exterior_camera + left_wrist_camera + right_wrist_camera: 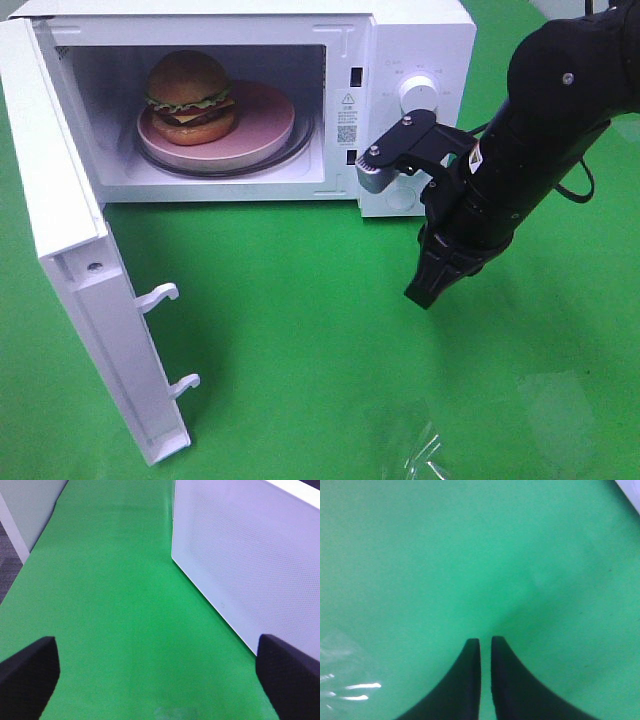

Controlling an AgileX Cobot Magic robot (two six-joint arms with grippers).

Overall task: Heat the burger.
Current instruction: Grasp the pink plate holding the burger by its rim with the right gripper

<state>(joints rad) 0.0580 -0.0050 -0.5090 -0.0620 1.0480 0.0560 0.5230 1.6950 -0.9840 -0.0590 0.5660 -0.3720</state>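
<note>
- One burger (190,97) sits on its pink plate (268,128) inside the microwave (415,40) at the bench's (300,330) far edge, ready for heating; the door (70,250) hangs open.
- Right gripper (485,640), nearly pressed together and empty, hangs clear of the doorway.
- Left gripper (156,645), spread wide, hovers beside the microwave's wall.

You cannot read the print on the control panel (450,60) of the microwave (250,10) or on its warning sticker (347,100): too small. The microwave's far top and the far left corner of its door (70,220) are cut off by the picture's edge. The burger (190,92) hides the far left rim of the pink plate (265,120). Of the left gripper (159,677) you get only two dark finger ends, cropped at the wrist picture's edge. The clear film (425,450) at the near side runs out of frame.
</note>
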